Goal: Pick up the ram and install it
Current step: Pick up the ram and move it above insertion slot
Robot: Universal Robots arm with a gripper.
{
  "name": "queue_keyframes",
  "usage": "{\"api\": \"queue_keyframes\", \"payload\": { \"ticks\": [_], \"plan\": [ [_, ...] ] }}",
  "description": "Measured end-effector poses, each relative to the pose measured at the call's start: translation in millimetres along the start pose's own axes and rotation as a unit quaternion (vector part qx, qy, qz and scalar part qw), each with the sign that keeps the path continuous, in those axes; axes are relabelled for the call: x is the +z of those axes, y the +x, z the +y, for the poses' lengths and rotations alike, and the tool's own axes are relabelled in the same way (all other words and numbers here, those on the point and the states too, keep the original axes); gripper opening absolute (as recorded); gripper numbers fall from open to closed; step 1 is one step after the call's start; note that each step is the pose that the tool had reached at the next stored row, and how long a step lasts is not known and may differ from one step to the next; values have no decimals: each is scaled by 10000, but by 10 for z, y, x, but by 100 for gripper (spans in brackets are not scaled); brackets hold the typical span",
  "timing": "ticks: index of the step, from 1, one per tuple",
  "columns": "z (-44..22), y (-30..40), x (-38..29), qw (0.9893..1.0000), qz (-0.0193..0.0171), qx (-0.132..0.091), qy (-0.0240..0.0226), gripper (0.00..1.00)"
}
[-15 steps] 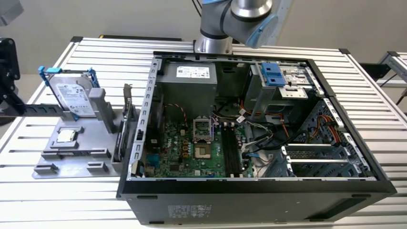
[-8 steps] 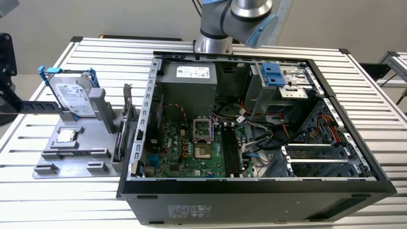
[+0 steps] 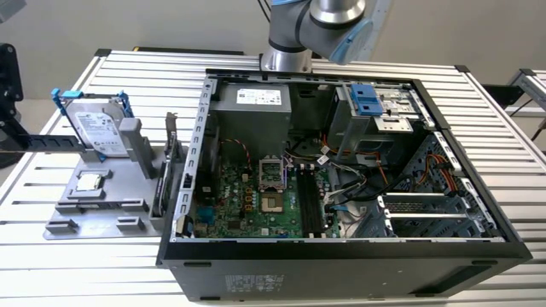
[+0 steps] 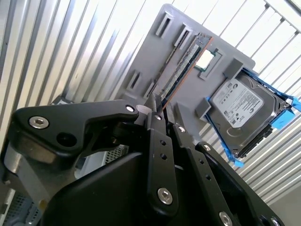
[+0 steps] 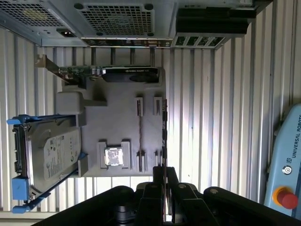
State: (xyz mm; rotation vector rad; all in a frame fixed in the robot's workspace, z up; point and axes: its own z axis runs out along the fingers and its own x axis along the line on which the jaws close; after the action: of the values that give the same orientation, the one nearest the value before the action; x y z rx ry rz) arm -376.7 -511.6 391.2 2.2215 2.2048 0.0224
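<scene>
Currently the ram is held in the gripper, in the air above the grey fixture tray. The fingers are in line with the stick's long axis at one end. In the first wrist view the ram reads as a thin dark line running straight toward the slit between the two tips. Fingers are closed on one end of the stick. In the second wrist view the tips overlap the stick's near end, so that end is hidden. The stick's lower edge is clear of the tray slots but hard to make out. The tray sits on the slatted table, just beside the open PC case on the exterior view's left. On the tray: a silver hard drive with blue rails propped upright on the side away from the ram, a CPU chip in a pocket between drive and ram, and an upright card with a metal bracket on the side next to the case. The arm is over the far edge of the case, cut off by the top of the exterior view. In the first wrist view the case is cut off too.
</scene>
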Motion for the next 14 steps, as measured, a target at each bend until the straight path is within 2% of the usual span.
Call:
{"api": "queue_keyframes", "payload": {
  "ticks": [14],
  "plan": [
    [136, 1, 3, 10000, 0, 0, 0, 0]
  ]
}}
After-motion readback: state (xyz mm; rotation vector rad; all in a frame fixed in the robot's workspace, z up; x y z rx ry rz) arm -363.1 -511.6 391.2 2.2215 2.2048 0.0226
